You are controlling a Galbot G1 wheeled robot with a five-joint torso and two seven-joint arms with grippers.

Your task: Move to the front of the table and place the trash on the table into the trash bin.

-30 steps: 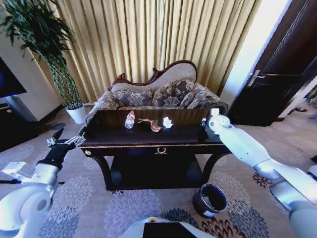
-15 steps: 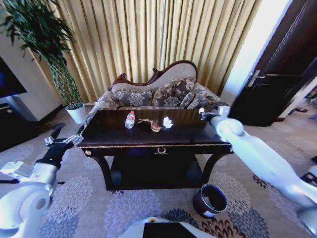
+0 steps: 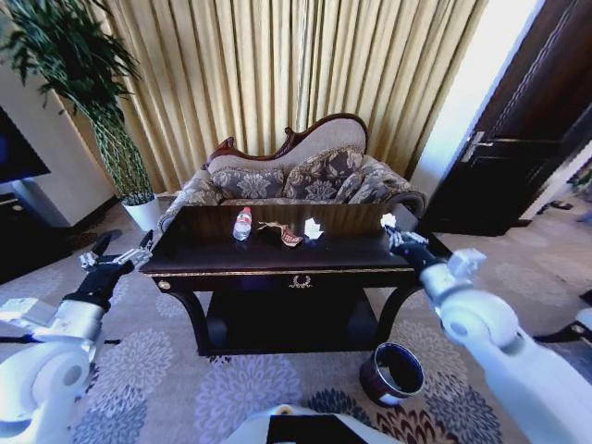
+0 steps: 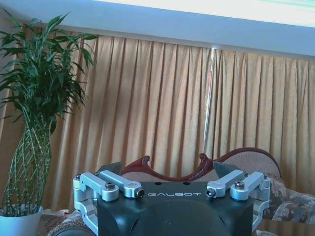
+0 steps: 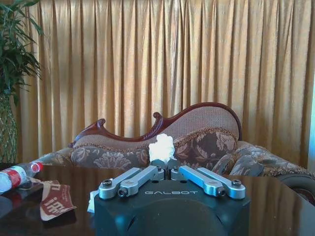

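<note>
The dark glossy table (image 3: 199,242) stands in front of me. On it lie a clear bottle (image 3: 242,223) with a red cap, a brownish-red wrapper (image 3: 283,234) and a crumpled white paper (image 3: 314,228). My right gripper (image 3: 394,233) hovers over the table's right end, shut on a small white paper wad (image 3: 388,220). In the right wrist view the gripper (image 5: 162,164) pinches that wad (image 5: 161,146), with the bottle (image 5: 15,176) and wrapper (image 5: 54,199) farther off. The maroon trash bin (image 3: 393,372) sits on the carpet by the table's right front leg. My left gripper (image 3: 123,248) is open off the table's left end.
A patterned sofa (image 3: 296,180) backs the table, with gold curtains behind. A potted plant in a white pot (image 3: 143,211) stands at the far left. A dark door (image 3: 518,157) is at the right. Patterned carpet lies around the bin.
My right arm has drawn back and up toward me, the gripper still holding the white wad at the table's right end. The left gripper has shifted slightly left.
</note>
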